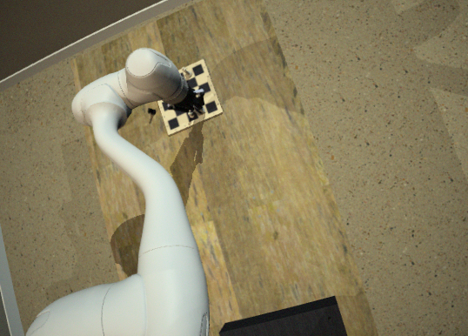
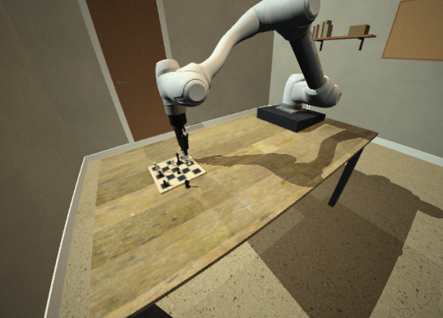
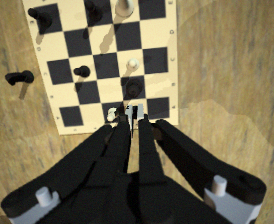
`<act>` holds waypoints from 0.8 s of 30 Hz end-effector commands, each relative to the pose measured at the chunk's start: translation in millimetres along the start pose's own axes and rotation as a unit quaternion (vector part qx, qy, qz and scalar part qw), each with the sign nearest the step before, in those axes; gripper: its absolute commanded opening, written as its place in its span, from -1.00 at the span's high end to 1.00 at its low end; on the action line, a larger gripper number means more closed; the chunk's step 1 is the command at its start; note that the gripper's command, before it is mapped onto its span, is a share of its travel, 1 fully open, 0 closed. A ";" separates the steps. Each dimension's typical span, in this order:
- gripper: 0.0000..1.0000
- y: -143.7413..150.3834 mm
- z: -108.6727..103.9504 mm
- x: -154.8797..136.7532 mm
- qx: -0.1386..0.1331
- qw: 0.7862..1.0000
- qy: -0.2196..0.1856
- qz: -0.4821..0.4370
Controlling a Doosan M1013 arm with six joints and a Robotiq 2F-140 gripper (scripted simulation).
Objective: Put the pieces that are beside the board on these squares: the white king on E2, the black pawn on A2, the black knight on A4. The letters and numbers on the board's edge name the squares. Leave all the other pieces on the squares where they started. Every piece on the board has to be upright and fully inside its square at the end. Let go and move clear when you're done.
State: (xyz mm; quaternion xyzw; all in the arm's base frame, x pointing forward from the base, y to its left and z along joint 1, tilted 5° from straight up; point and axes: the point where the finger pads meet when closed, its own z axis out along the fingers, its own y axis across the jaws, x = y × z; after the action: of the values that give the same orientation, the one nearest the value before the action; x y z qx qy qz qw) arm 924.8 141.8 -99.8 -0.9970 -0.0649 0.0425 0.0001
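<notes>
Setting the pawn [image 3: 135, 113] squarely on A2 looks like the step in hand: the jaws of the gripper [image 1: 201, 109] [image 2: 185, 157] [image 3: 135, 111] stand nearly closed, apparently clenched on its thin dark body, though the pads hide most of it. Good work here means lowering straight, checking that the base sits flat inside the light square, then parting the fingers only slightly, since the white piece [image 1: 191, 114] [image 3: 111, 114] stands just beside the jaws and a black piece [image 3: 134, 90] just ahead. A straight lift should follow, lest a fingertip tip a neighbour. Well ahead of the jaws, the king [image 1: 187, 73] [image 2: 156, 166] [image 3: 124, 7] appears upright on E2; off to their left, the knight [image 1: 151, 111] [image 2: 187, 184] [image 3: 19, 77] awaits A4. Smooth, rounded pieces contrast with flat grey pads, the crisp cream-and-black board [image 1: 219, 111] [image 2: 161, 191] [image 3: 173, 50] and the streaky, grained wood table [image 1: 270, 193] [image 2: 136, 240] [image 3: 228, 50].
</notes>
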 end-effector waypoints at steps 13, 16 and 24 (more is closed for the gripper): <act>0.84 0.0 -0.3 0.0 0.000 1.000 0.000 0.000; 0.75 0.0 -0.3 0.0 0.000 1.000 0.000 0.000; 0.59 0.0 -0.3 0.0 0.000 1.000 0.000 0.000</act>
State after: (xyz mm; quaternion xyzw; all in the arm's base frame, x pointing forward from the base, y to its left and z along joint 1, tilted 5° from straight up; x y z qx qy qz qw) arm 924.8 141.8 -99.8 -0.9970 -0.0649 0.0425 0.0001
